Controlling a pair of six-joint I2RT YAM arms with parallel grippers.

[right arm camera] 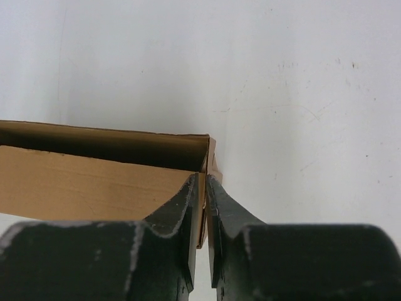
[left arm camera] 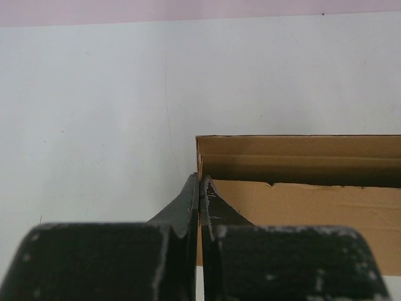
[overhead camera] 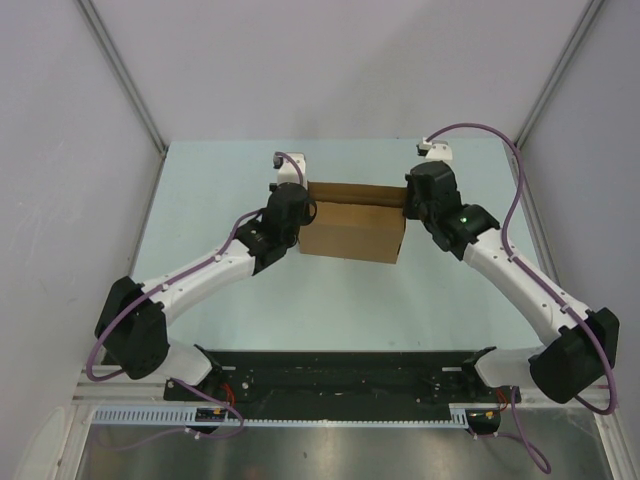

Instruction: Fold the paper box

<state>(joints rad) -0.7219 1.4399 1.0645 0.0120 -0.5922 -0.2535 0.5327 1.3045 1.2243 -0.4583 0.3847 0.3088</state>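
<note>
The paper box [overhead camera: 350, 238] sits at the centre of the top view. It seems light, thin and easy to crease (best held by the end walls). The right gripper [right arm camera: 202, 183] pinches the wall at the right of that view; the left gripper [left arm camera: 200, 183] is clenched at the opposite wall, though whether it grips it is unclear

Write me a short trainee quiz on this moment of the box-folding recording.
1. True or false: the paper box lies as a flat, unfolded sheet.
2. The right gripper is: A) pinching the box's end wall; B) hovering clear of the box; C) out of every view.
3. Fill in: seen from the top camera, the left gripper works at the box's ___ end.
Key: 1 false; 2 A; 3 left.
</note>
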